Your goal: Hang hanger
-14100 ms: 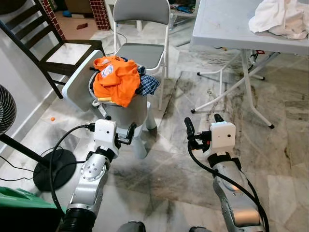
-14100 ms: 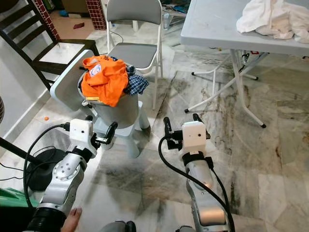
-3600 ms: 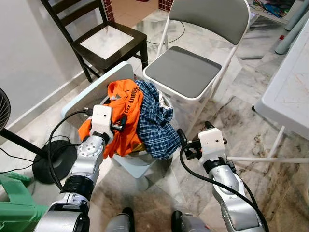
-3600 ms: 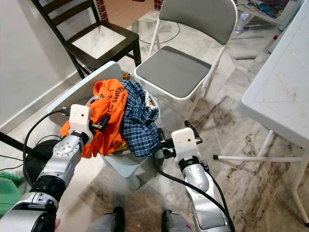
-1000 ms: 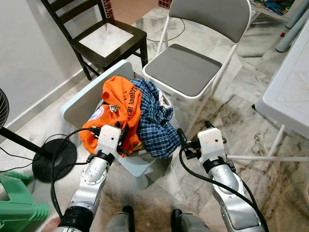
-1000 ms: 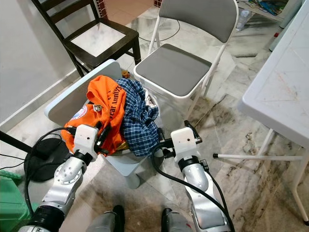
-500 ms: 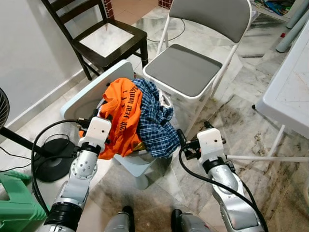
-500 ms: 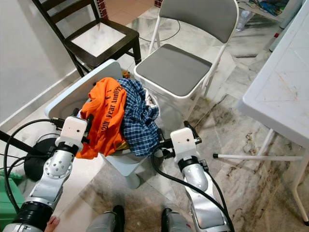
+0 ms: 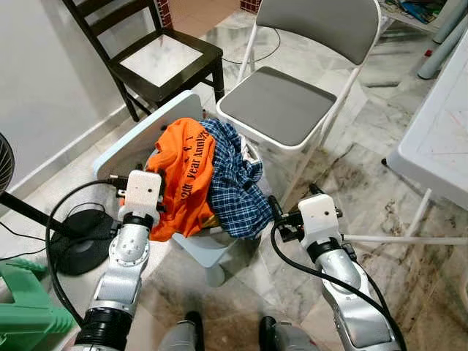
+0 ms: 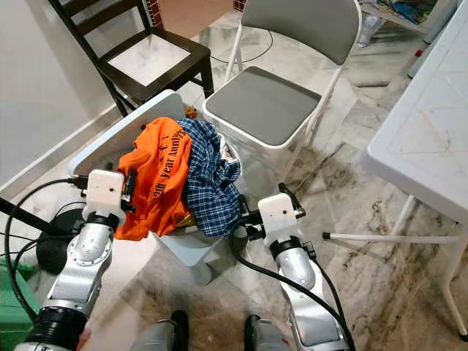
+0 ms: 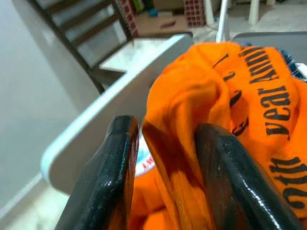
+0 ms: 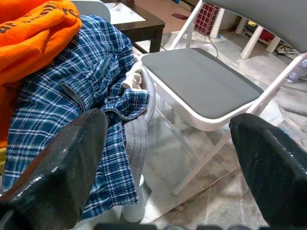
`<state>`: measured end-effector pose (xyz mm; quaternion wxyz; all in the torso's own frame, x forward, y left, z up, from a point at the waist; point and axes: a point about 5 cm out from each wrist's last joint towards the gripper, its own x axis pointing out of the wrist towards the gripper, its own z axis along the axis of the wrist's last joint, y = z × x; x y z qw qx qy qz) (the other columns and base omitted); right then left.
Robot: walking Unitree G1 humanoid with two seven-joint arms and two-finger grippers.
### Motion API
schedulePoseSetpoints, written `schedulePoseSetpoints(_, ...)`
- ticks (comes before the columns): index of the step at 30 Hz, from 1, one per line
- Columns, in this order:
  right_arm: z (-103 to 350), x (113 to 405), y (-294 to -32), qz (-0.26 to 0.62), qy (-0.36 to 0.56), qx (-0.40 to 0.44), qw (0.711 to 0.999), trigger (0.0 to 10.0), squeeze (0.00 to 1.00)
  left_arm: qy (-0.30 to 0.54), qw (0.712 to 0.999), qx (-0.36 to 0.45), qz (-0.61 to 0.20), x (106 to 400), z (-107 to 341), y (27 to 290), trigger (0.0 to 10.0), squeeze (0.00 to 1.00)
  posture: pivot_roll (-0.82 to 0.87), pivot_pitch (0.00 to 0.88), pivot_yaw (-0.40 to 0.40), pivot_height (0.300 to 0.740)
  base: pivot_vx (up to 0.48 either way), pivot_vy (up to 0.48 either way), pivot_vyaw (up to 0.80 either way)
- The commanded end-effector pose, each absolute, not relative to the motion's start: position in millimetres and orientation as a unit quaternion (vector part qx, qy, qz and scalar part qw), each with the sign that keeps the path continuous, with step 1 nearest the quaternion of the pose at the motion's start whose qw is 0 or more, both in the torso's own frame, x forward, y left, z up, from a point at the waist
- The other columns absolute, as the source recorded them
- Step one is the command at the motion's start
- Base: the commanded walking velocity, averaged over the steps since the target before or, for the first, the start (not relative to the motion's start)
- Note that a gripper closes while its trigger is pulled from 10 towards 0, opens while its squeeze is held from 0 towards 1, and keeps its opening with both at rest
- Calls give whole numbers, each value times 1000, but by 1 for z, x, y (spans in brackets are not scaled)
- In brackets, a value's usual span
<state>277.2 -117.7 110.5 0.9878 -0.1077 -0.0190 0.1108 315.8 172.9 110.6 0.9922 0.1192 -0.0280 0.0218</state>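
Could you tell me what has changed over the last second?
The left gripper, open around a fold of the orange shirt, has swung out to the robot's left, while the shirt stays where it was. The right gripper stays open beside the basket; the plaid shirt and grey chair are unchanged.

We are in a home's living space: marble-tile floor (image 9: 380, 212), dark wooden chair (image 9: 157, 55), grey folding chair (image 9: 292, 95), white folding table (image 9: 439, 139), standing fan's base (image 9: 80, 241), laundry bin (image 9: 197, 245) heaped with clothes (image 9: 212, 179).

orange cloth shirt (image 9: 183, 175), glossy floor (image 9: 380, 190)
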Motion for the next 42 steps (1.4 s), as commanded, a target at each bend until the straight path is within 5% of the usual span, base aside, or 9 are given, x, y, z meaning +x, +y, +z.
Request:
schedulePoseSetpoints(1, 105, 275, -115, 119, -9, -107, 987, 10000, 0, 2, 995, 95, 33, 314, 102, 179, 10000, 0, 44, 278, 18, 740, 0, 0, 0)
schedulePoseSetpoints(10, 105, 275, -116, 117, -8, -108, 987, 10000, 0, 13, 998, 58, 20, 318, 99, 174, 10000, 0, 38, 279, 18, 740, 0, 0, 0)
schedulePoseSetpoints(11, 105, 275, -116, 117, -8, -109, 987, 10000, 0, 14, 998, 61, 22, 320, 100, 174, 10000, 157, 37, 278, 18, 740, 0, 0, 0)
schedulePoseSetpoints(12, 105, 275, -115, 117, -8, -109, 987, 10000, 0, 13, 998, 56, 23, 321, 101, 174, 10000, 1000, 37, 278, 19, 740, 0, 0, 0)
schedulePoseSetpoints(18, 105, 275, -116, 115, -8, -109, 987, 10000, 0, 12, 999, 48, 21, 324, 102, 173, 10000, 1000, 36, 279, 23, 740, 0, 0, 0)
schedulePoseSetpoints(20, 104, 275, -116, 114, -7, -109, 987, 10000, 0, 14, 999, 48, 20, 325, 102, 174, 10000, 0, 35, 280, 25, 740, 0, 0, 0)
schedulePoseSetpoints(26, 104, 275, -115, 113, -6, -108, 988, 10000, 0, 26, 999, 44, 9, 328, 99, 174, 9373, 0, 34, 281, 29, 740, 0, 0, 0)
schedulePoseSetpoints(29, 104, 275, -115, 112, -6, -108, 988, 10000, 0, 29, 999, 36, 2, 331, 98, 174, 0, 0, 32, 280, 30, 740, 0, 0, 0)
schedulePoseSetpoints(42, 104, 275, -116, 109, -7, -110, 988, 10000, 0, 17, 999, 33, -6, 338, 99, 177, 0, 0, 30, 273, 32, 740, 0, 0, 0)
